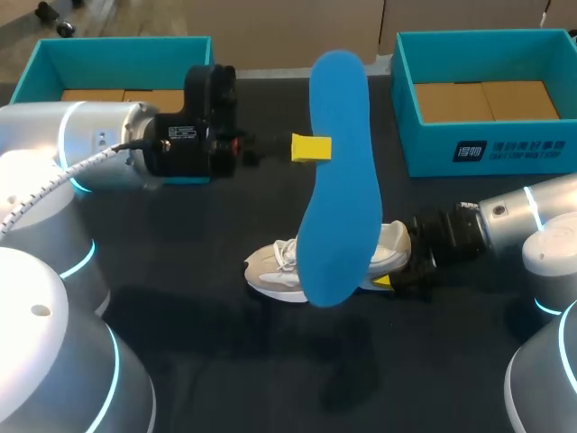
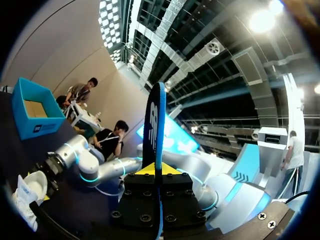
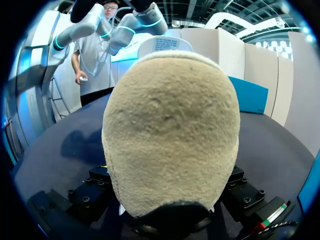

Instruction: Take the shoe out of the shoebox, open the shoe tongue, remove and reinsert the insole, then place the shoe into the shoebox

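Although the right shoebox [image 1: 487,149] carries dark print on its teal side, it is too small for me to make out; the left shoebox [image 1: 108,54] shows none. The left gripper [image 1: 311,147] is clamped on the blue insole [image 1: 338,180], held high over the dark table [image 1: 180,361]. Only the left wrist view shows pale marks on the insole's face. The white shoe [image 1: 279,266] lies on the table, partly hidden behind the insole. The right gripper [image 1: 389,272] sits at its heel, which fills the right wrist view, so I cannot tell whether it grips.

The insole [image 1: 338,171] hangs above the shoe [image 1: 270,271] (on the table [image 1: 225,361]), left box [image 1: 117,50] and right box [image 1: 505,149] behind.
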Robot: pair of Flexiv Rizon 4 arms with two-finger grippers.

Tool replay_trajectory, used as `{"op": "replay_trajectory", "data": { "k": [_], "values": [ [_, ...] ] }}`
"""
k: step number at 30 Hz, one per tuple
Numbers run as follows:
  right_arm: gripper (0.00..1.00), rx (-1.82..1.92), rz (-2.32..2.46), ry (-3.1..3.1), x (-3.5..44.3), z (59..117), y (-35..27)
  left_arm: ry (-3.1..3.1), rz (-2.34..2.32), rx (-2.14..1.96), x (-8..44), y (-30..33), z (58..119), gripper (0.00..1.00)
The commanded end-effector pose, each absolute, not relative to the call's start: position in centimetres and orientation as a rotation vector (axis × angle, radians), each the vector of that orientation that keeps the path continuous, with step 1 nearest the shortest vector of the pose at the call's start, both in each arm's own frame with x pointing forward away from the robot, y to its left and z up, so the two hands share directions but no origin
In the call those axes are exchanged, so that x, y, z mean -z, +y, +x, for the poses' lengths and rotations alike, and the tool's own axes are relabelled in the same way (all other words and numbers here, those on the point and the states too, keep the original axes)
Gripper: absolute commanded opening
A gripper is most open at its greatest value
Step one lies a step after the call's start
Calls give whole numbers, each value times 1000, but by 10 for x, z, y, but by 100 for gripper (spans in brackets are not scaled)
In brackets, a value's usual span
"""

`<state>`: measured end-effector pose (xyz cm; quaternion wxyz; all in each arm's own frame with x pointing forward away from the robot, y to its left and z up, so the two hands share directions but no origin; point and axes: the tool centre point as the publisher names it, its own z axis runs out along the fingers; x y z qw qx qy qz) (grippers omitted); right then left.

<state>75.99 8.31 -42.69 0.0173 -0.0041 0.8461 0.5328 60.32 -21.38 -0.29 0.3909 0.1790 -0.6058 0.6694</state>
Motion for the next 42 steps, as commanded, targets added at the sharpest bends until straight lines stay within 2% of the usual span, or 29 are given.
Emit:
{"op": "replay_trajectory", "data": {
  "k": [1, 15, 17, 18, 25, 42],
  "values": [
    [0, -1651, -11, 2631, 428, 760, 84, -1532, 441, -1699, 5, -218, 607, 0],
    [0, -1651, -11, 2631, 428, 760, 84, -1532, 441, -1699, 5, -218, 607, 0],
    [49, -1651, -11, 2631, 428, 760, 84, -1532, 441, -1699, 5, -218, 607, 0],
    [100, -1651, -11, 2631, 428, 760, 84, -1532, 441, -1699, 5, -218, 607, 0],
    [100, -1651, -11, 2631, 428, 760, 84, -1532, 441, -1699, 5, -218, 607, 0],
    [100, -1377, 62, 2795, 389, 754, 67, -1532, 441, -1699, 5, -218, 607, 0]
  ]
}}
